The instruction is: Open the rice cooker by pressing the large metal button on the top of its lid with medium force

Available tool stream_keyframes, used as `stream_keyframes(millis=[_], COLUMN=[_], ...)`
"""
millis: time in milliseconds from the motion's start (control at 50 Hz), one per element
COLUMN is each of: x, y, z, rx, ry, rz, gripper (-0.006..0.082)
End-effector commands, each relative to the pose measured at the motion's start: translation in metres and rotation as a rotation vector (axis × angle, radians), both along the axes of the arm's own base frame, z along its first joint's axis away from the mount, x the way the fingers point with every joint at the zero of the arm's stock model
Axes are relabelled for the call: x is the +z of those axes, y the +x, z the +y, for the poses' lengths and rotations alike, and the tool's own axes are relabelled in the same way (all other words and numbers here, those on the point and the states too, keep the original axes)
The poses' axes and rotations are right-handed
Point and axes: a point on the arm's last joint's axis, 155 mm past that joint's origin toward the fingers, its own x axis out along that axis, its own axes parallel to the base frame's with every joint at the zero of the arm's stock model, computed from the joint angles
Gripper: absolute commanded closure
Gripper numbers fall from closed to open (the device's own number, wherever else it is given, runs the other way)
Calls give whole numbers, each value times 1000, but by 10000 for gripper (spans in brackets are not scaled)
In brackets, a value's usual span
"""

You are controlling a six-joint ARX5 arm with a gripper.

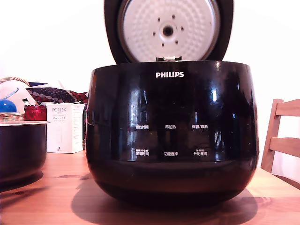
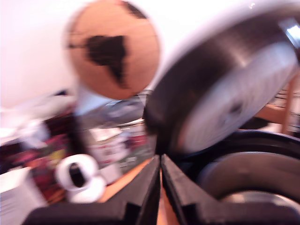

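Wood of the tabletop [image 1: 51,197] fills the foreground of the exterior view, warm orange-brown with a few dark knots. At the exterior view's left a dark bowl [image 1: 21,150] with a pale rim stands on it, cut by the frame edge; behind it sit a wicker basket [image 1: 11,115] holding a blue ball [image 1: 7,106], a red faceted cup [image 1: 35,112], patterned cloth, and a white carton [image 1: 64,127] printed PORLEX. The wall behind is bright white and overexposed. In the middle stands the rice cooker [image 1: 171,136], glossy black and rounded, with a white PHILIPS logo and white Chinese labels on its front. The lid [image 1: 168,28] stands raised behind the body, its pale dimpled inner disc and centre hub facing the camera. At the exterior view's right a wooden chair back [image 1: 281,136] shows beside the tabletop. In the blurred wrist view the tool [image 2: 160,161] is clenched on nothing, its black fingertips meeting just beside the raised lid's edge.
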Motion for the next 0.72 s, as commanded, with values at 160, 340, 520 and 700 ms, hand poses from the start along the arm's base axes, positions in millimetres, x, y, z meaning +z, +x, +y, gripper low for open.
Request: stream_keyframes(millis=[160,340,520,700], x=[-8,-3,4,10], y=[13,19,21,21], z=[45,77,105,116], rx=[148,249,337,369], ry=[10,11,2,-6], rz=[10,0,-22,-39], gripper=[788,788,788,788])
